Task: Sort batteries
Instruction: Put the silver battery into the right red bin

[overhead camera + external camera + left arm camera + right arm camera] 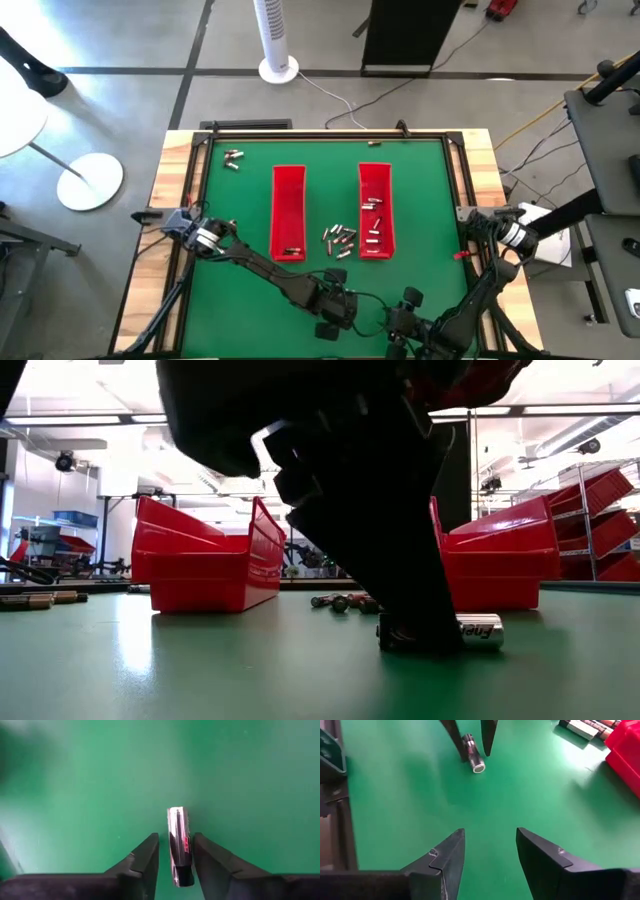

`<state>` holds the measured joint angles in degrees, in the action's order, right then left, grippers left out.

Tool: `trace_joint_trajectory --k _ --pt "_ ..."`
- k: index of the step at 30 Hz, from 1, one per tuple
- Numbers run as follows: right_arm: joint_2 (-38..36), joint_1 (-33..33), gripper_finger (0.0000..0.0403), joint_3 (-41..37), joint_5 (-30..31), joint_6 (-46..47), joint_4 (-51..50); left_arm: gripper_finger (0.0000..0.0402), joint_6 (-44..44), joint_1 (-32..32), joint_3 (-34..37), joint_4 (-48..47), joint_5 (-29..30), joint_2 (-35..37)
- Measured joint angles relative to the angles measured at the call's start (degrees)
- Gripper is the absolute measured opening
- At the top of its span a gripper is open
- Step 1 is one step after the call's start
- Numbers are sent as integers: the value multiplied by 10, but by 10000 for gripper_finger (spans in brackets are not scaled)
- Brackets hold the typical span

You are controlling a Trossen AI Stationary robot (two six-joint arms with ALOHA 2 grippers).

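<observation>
With the left gripper [176,857] spread loosely astride it, the small silvery metal cylinder battery [180,845] could roll free

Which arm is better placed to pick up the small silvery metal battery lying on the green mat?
Left. The left gripper already straddles the small silvery battery, one finger on each side. The right gripper hangs open over bare green mat, away from it.

Two long red trays [288,212] [375,208] are set side by side, well apart, on the green desk [240,210], which is framed in pale wood; a white tower fan [275,40] is seen on the grey floor beyond it; red bins on a shelf [600,525] are seen behind.
</observation>
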<state>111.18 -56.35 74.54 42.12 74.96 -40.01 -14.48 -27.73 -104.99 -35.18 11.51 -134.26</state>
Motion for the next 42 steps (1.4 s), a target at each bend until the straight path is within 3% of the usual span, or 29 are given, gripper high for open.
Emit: trace_joint_trajectory --k 4,9,13,17,23,26,34,42 --pt "4 14 181 -1 27 0 3 133 12 -5 -2 -38 -19 18" --pt "4 27 183 -1 93 -26 35 151 30 -26 27 -51 -13 101" --pt "15 37 183 -1 129 -94 92 155 39 -42 116 -10 20 195" --pt "43 61 183 -1 136 -187 171 155 58 -48 249 115 17 310" --pt "60 117 198 -1 85 -257 182 155 207 -49 438 473 13 450" --pt "60 144 210 -1 54 -296 190 155 266 -48 506 593 14 508" --pt "60 172 210 -20 -10 -354 210 155 237 -48 630 651 14 618" --pt "55 190 185 -103 -80 -373 396 155 238 -49 657 689 14 640"
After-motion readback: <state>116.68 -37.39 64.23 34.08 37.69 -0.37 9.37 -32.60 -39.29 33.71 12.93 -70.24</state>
